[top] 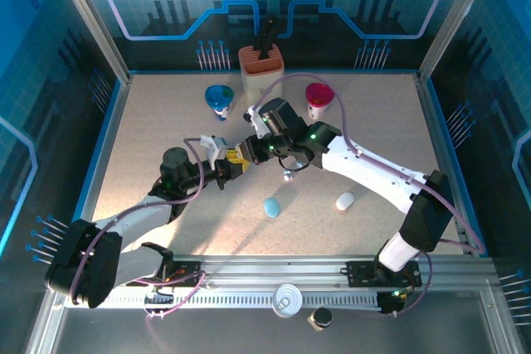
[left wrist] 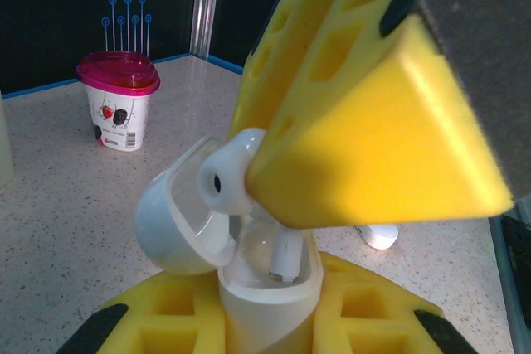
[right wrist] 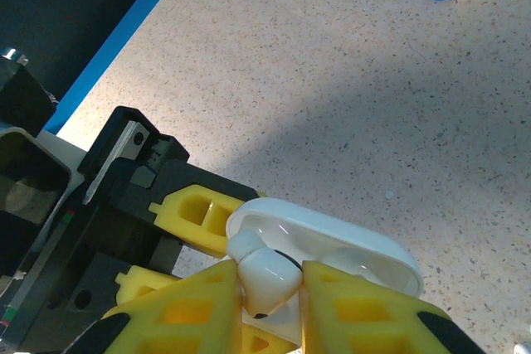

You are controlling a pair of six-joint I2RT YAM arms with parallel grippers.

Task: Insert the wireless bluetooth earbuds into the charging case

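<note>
Two grippers stood nose to nose above the speckled table (top: 149, 122). The left gripper (left wrist: 265, 325) had its yellow fingers (left wrist: 158, 317) pressed against both sides of the charging case (left wrist: 265, 304), holding it upright between them. The case's lid (left wrist: 170, 221) stood swung open, tipped away to the left of those fingers. Inside the case, just above the left fingertips, the stem of the right gripper's earbud (left wrist: 284, 256) pointed down.

The right gripper (right wrist: 267, 308) reached in from above the case, its own fingers (right wrist: 187, 312) pinching the earbud (right wrist: 265, 275) by the bulb. That earbud hung at the right fingertips, directly over the open mouth of the case and close against the lid's inner rim; whether it touched the rim could not be told. From the right wrist, the open lid lay just beyond the right fingertips, with the left gripper's fingers behind it and to the left.

Well past the left fingers stood a magenta-lidded cup (left wrist: 120, 101). A small white piece (left wrist: 377, 236) lay on the table to the right of them, too blurred to name. From above, a blue case (top: 271, 206) and a white case (top: 344, 201) lay on the table, well apart from both sets of fingers
</note>
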